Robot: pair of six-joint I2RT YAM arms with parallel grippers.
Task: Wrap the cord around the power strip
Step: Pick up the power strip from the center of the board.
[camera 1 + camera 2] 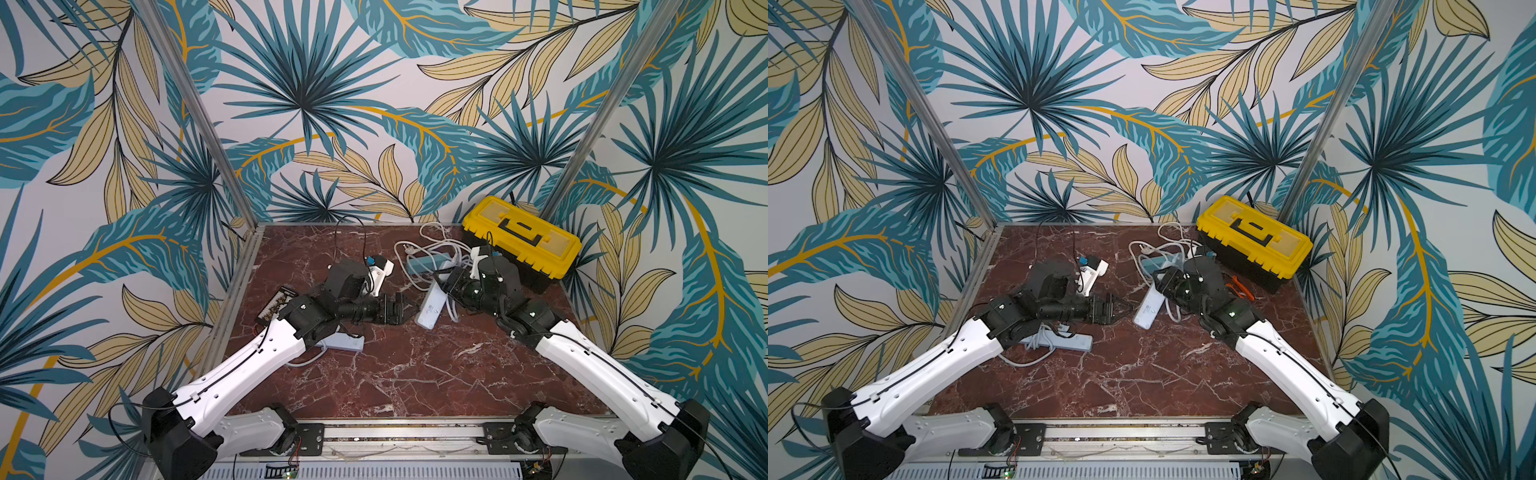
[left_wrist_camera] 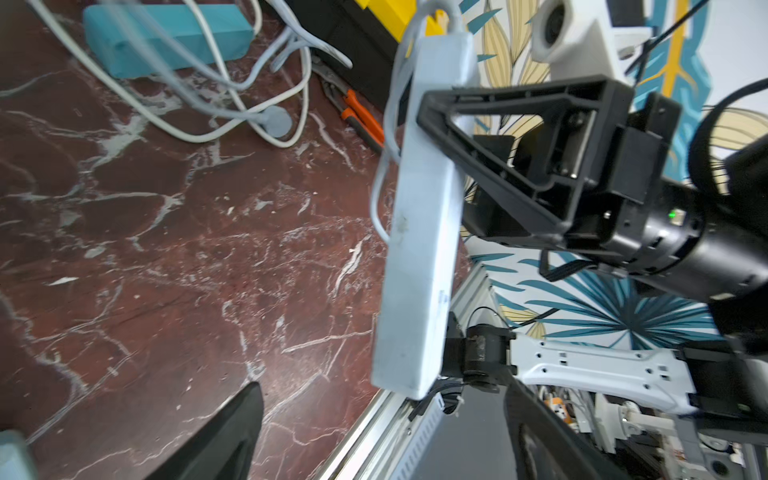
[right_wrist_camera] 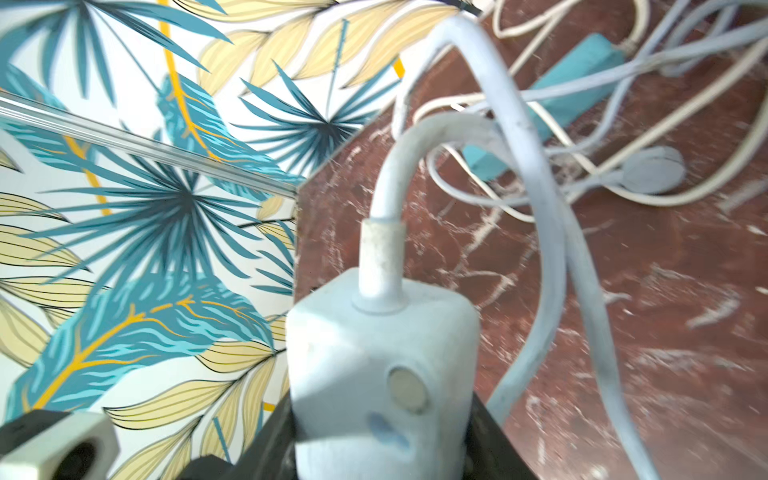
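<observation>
White power strip [image 1: 432,307], apparently lifted, hangs well inside table [image 1: 415,374] edges.

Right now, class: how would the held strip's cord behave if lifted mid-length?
Probably floppy: the cord hangs in loose curves off the white power strip. Likely stiffer at its sleeve, where it arches. It may snag the round plug by the teal strip.
</observation>
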